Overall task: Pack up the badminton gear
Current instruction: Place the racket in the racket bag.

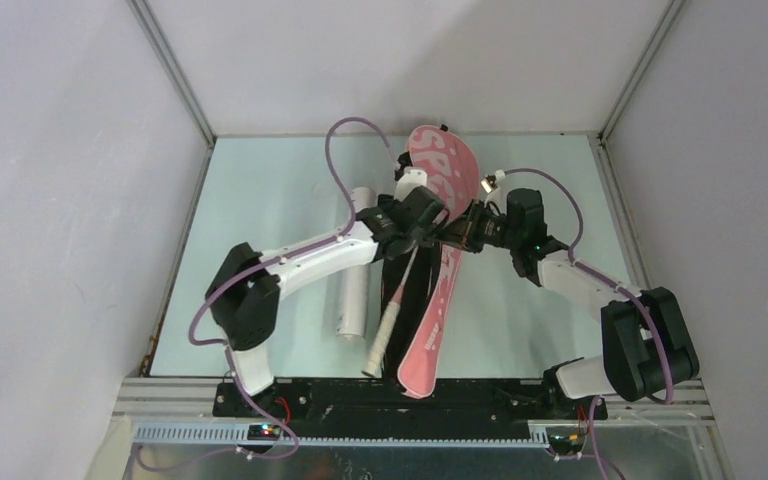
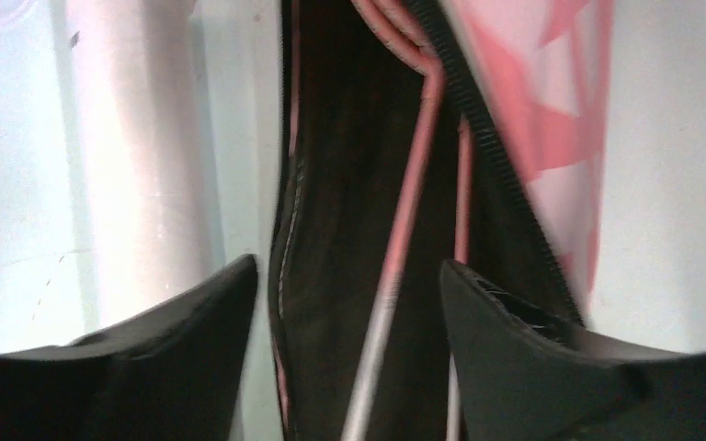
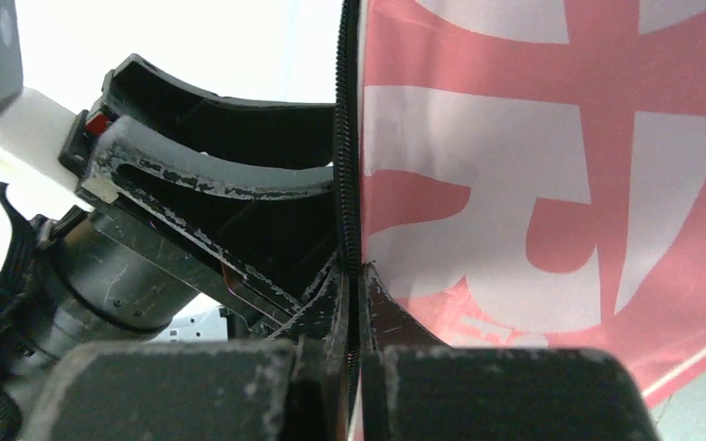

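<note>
Right gripper (image 3: 351,303) is clamped hard on the zipper edge of the pink bag (image 1: 447,180). Left gripper (image 2: 349,303) hangs with jaws spread over the bag's dark opening, where pink racket shafts (image 2: 414,184) run lengthwise. The bag lies mid-table, long axis near-to-far, with the wide lettered end pointing at the far wall. One white handle (image 1: 385,335) pokes out toward the arm bases. The white tube (image 1: 353,295) lies parallel, just left.
</note>
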Motion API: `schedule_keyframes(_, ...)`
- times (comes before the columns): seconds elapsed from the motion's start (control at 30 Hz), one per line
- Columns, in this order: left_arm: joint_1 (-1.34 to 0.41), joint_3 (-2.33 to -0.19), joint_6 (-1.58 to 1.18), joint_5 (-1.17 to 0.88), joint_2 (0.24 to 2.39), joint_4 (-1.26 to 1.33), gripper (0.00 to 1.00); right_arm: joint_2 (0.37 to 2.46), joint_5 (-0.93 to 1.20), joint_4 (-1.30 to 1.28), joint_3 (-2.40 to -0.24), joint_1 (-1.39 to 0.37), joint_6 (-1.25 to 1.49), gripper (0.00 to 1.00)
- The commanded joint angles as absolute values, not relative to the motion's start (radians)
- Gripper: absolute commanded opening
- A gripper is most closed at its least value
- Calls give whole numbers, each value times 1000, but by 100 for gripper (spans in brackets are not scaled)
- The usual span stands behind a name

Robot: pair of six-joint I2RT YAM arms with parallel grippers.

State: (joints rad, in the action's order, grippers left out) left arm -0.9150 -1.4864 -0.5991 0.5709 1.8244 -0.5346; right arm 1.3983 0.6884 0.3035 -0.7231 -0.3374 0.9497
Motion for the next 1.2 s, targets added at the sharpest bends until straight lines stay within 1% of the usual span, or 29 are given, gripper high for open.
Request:
schedule_keyframes(0.0, -915, -1359, -537, 387, 1648, -392, 93, 1367, 777, 229, -783, -348, 891, 0)
schedule_keyframes(0.07, -914, -1297, -517, 305, 1560, -427, 99, 1368, 767, 201, -785, -339, 865, 0)
schedule_keyframes(0.17, -915, -1213, -490, 224, 1416, -461, 100, 1366, 736, 176, -784, -333, 845, 0)
schedule_keyframes(0.27, -913, -1159, -478, 59, 1339, -496, 100, 1370, 723, 181, -783, -333, 851, 0)
schedule_keyframes(0.3, -913, -1111, -482, 16, 1308, -493, 100, 1370, 724, 183, -784, -334, 853, 0)
schedule_keyframes(0.33, -914, -1080, -487, -76, 1292, -476, 100, 1370, 725, 186, -784, -334, 854, 0)
schedule_keyframes(0.4, -913, -953, -502, -199, 1249, -421, 100, 1369, 721, 185, -784, -334, 853, 0)
schedule_keyframes(0.53, -914, -810, -600, -366, 1228, -280, 99, 1368, 702, 194, -776, -340, 858, 0)
schedule_keyframes(0.63, -921, -767, -652, -381, 1267, -230, 93, 1366, 685, 223, -759, -345, 872, 0)
schedule_keyframes(0.7, -921, -733, -686, -356, 1286, -172, 86, 1367, 676, 232, -752, -352, 875, 0)
schedule_keyframes(0.83, -932, -671, -753, -366, 1313, 3, 80, 1372, 655, 225, -742, -372, 870, 0)
schedule_keyframes(0.87, -936, -665, -758, -362, 1332, 20, 79, 1373, 654, 226, -739, -376, 872, 0)
schedule_keyframes(0.9, -940, -664, -761, -362, 1343, 37, 75, 1372, 650, 228, -735, -381, 872, 0)
schedule_keyframes(0.97, -942, -667, -760, -367, 1381, 44, 72, 1370, 642, 228, -729, -386, 875, 0)
schedule_keyframes(1.07, -942, -675, -759, -388, 1439, 60, 69, 1359, 633, 239, -716, -391, 886, 0)
schedule_keyframes(1.13, -942, -687, -762, -415, 1475, 83, 60, 1348, 626, 243, -709, -394, 890, 0)
schedule_keyframes(1.17, -942, -693, -761, -424, 1487, 90, 45, 1342, 624, 245, -708, -397, 891, 0)
